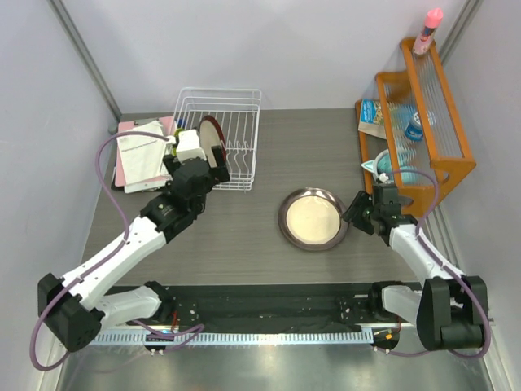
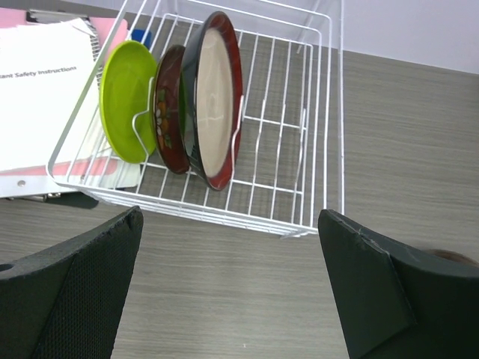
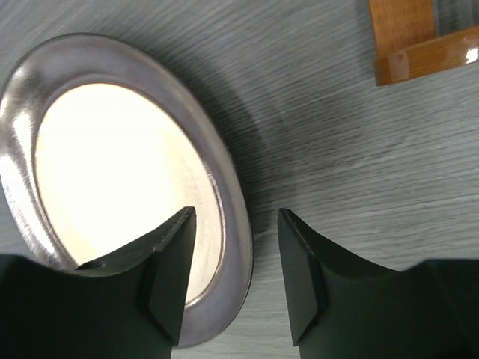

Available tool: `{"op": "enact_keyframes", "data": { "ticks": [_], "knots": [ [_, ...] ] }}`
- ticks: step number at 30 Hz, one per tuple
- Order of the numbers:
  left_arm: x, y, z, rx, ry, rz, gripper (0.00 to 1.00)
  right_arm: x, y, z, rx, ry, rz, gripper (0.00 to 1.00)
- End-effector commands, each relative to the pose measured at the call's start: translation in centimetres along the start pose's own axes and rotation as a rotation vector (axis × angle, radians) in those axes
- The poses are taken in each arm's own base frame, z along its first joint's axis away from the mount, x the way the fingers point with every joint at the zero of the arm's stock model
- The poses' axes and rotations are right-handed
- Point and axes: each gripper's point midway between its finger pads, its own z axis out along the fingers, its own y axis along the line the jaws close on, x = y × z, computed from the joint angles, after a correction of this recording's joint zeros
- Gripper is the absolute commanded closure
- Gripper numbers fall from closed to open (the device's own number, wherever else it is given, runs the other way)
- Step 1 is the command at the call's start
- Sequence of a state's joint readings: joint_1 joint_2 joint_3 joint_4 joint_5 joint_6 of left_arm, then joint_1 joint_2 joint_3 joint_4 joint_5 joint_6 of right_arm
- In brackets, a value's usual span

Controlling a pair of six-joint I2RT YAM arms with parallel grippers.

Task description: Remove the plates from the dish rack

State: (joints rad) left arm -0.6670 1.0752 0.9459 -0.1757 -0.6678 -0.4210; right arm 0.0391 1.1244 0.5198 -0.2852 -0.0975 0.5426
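The left gripper (image 2: 230,218) hangs with jaws spread wide, holding nothing, just in front of the white wire dish rack (image 2: 284,149) near the far-left corner of the grey wood-grain tabletop (image 1: 244,236). Beside the rack's left edge a white sheet (image 2: 37,97) reads "Safety Instructions". Three plates stand on edge in the rack's left half: the lime green plate (image 2: 127,97), the glossy red plate (image 2: 171,120), the dark-red-rimmed plate (image 2: 215,97). Pale walls (image 1: 309,49) enclose the table. Right of centre the grey-rimmed plate (image 1: 313,218) lies flat. The right gripper (image 3: 233,221) has its jaws parted astride the plate's right rim, not clamping it. An orange wooden shelf (image 1: 431,122) stands at the right edge, its labels unreadable.
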Motion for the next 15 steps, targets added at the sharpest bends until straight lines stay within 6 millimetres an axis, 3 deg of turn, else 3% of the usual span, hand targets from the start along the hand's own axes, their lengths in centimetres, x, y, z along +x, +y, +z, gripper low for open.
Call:
{"op": "enact_keyframes", "data": {
  "ticks": [1, 3, 8, 11, 14, 15],
  "knots": [
    [-2.0, 1.0, 2.2, -0.136, -0.050, 0.056, 0.01, -3.8, 3.1, -3.6, -0.105, -0.125, -0.100, 0.41],
    [-3.1, 1.1, 3.1, -0.174, -0.077, 0.081, 0.01, -4.8, 4.6, -5.3, -0.160, -0.154, -0.129, 0.37],
    [-2.4, 1.3, 7.7, -0.222, -0.042, 0.108, 0.02, -6.6, 7.3, -9.1, -0.264, -0.231, -0.146, 0.35],
    [-2.1, 1.8, 10.6, -0.247, -0.022, 0.092, 0.05, -7.2, 8.0, -10.1, -0.290, -0.256, -0.165, 0.32],
    [-0.8, 2.2, 12.8, -0.265, 0.007, 0.112, 0.05, -7.5, 8.1, -10.0, -0.288, -0.256, -0.174, 0.31],
    [-1.2, 2.3, 13.3, -0.271, 0.002, 0.107, 0.06, -7.6, 8.1, -9.7, -0.281, -0.248, -0.174, 0.31]
  ]
}}
